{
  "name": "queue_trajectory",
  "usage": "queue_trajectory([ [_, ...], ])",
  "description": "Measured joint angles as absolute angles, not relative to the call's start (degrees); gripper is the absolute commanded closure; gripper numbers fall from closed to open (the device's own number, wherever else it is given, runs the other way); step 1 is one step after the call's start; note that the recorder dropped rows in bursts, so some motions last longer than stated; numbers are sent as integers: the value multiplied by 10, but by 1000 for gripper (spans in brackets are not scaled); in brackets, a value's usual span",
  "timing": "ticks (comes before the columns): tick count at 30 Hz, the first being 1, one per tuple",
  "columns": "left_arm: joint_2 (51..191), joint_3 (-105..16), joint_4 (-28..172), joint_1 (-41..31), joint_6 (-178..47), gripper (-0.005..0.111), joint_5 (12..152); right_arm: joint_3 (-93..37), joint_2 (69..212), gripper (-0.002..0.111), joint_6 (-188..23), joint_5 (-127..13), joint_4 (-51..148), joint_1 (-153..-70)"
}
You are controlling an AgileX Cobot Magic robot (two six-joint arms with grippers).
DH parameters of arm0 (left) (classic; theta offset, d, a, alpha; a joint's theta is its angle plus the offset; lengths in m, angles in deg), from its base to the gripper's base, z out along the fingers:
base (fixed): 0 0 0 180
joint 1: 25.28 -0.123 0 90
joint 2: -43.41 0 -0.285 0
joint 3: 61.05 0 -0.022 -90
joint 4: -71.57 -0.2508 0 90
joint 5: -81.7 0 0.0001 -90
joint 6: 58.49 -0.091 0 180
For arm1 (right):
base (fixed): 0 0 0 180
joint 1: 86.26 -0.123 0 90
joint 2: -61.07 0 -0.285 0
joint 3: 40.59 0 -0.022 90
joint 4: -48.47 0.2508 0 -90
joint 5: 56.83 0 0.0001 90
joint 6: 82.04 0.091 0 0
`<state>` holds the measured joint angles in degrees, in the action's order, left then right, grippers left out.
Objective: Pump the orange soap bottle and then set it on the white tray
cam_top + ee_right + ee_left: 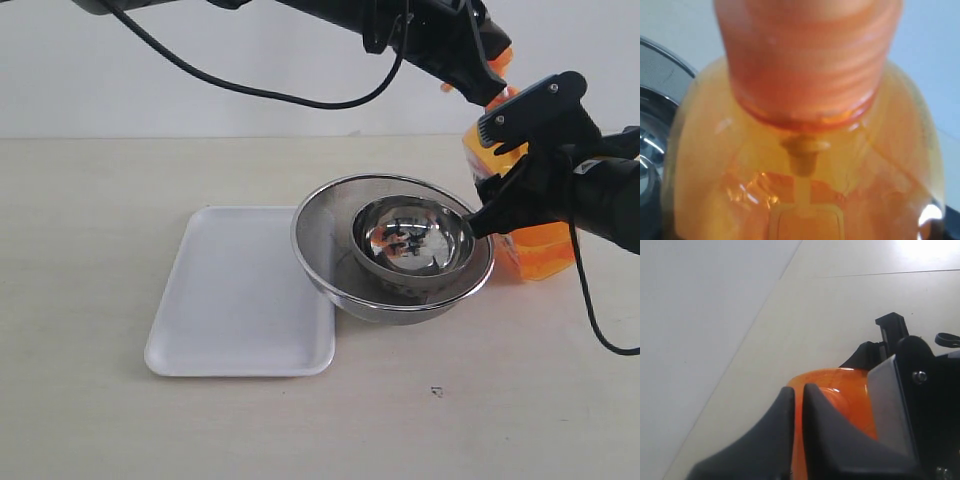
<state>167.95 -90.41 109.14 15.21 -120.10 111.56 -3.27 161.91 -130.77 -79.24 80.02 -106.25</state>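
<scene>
The orange soap bottle [538,252] stands at the right of the table, just behind the steel bowls, and it fills the right wrist view [805,175]. My right gripper [515,160] is closed round its upper body, one black finger on each side. The left arm reaches across from the top. Its left gripper [482,78] is shut, with the fingertips pressed together on top of the orange pump head [850,390]; in the left wrist view the gripper [797,390] holds nothing between them. The white tray [230,300] lies flat at centre left with nothing on it.
Two nested steel bowls [322,262] sit between the tray and the bottle, and the outer one overlaps the tray's right edge. The smaller bowl [415,240] lies inside. A black cable [240,88] hangs from the left arm. Bare tabletop lies in front and to the left.
</scene>
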Motion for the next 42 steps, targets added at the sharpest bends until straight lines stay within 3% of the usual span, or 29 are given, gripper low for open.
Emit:
queue_trajectory([
  [42,1688,-910,1091,152,-1200,102,1112,-33,1622,108,-1311,-797,801,-1061],
])
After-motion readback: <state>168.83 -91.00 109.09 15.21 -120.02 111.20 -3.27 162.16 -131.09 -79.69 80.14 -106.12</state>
